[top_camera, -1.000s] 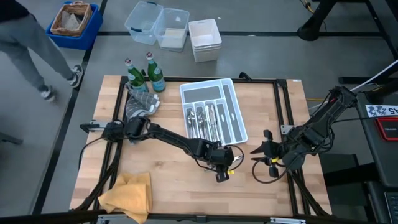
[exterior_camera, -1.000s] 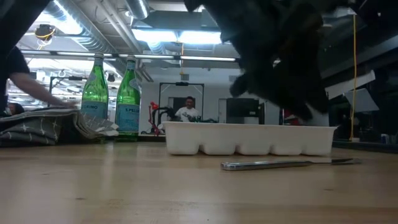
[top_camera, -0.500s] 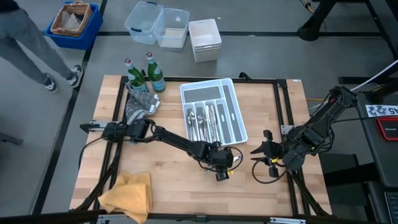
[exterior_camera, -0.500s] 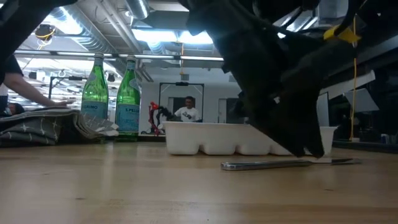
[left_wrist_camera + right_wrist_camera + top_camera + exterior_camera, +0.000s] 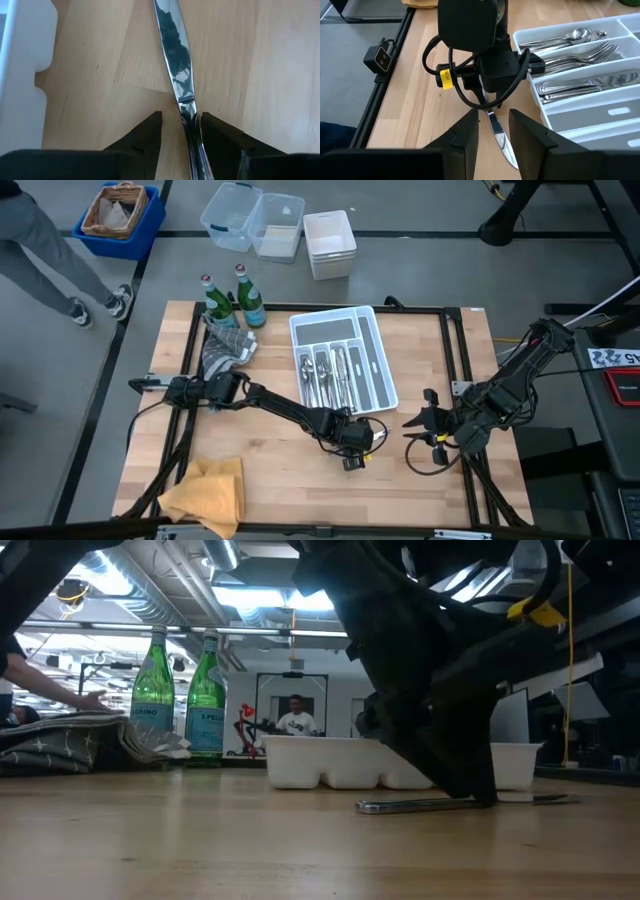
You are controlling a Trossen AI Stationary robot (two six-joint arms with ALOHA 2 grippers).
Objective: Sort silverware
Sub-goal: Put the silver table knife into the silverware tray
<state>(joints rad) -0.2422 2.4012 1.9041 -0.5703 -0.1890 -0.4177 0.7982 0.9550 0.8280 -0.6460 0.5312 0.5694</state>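
Observation:
A silver knife [image 5: 174, 60] lies flat on the wood in front of the white tray [image 5: 383, 380], also in the low view [image 5: 440, 804]. My left gripper [image 5: 181, 125] is down at the table, open, with one finger on each side of the knife where the blade meets the handle. Forks, spoons and knives [image 5: 325, 375] lie in the tray's compartments. My right gripper [image 5: 493, 131] waits open above the table's right side [image 5: 425, 423], with nothing between its fingers. My left gripper comes at the knife from above, slanting, its fingers on either side of the knife. The handle's start [image 5: 187, 117] lies close beside one finger [image 5: 212, 127]; whether it touches I cannot tell. The knife lies flat on the table.
Two green bottles [image 5: 230, 300] and a grey cloth [image 5: 225, 348] are at the far left. A yellow cloth [image 5: 205, 490] lies at the near left corner. A person [image 5: 40, 250] stands by the table's far left. Bare wood lies in front of the tray.
My left gripper has sunk from above the knife down to the table and tipped further downward, so its fingers now stand at the knife. The knife has not moved.

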